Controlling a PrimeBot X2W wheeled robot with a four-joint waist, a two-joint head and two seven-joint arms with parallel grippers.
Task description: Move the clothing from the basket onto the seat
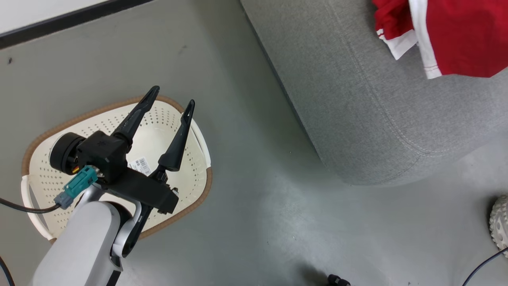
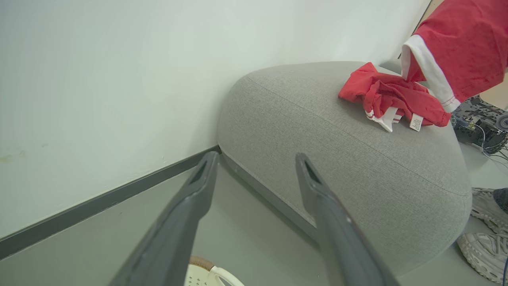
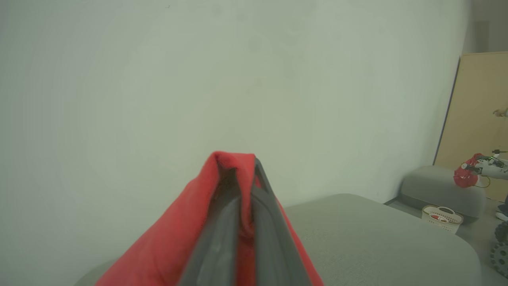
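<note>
Your left gripper (image 1: 173, 95) hovers wide open over the basket (image 1: 43, 178) on a grey floor (image 1: 258, 198); your right gripper (image 3: 247, 167) clamped on red clothing (image 3: 166, 246) above the grey seat (image 1: 377, 119), another garment (image 2: 391, 97) lying there, pale wall (image 2: 99, 79) behind

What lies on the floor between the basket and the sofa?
Nothing: in the head view, that stretch between the basket and the sofa is bare grey floor.
</note>
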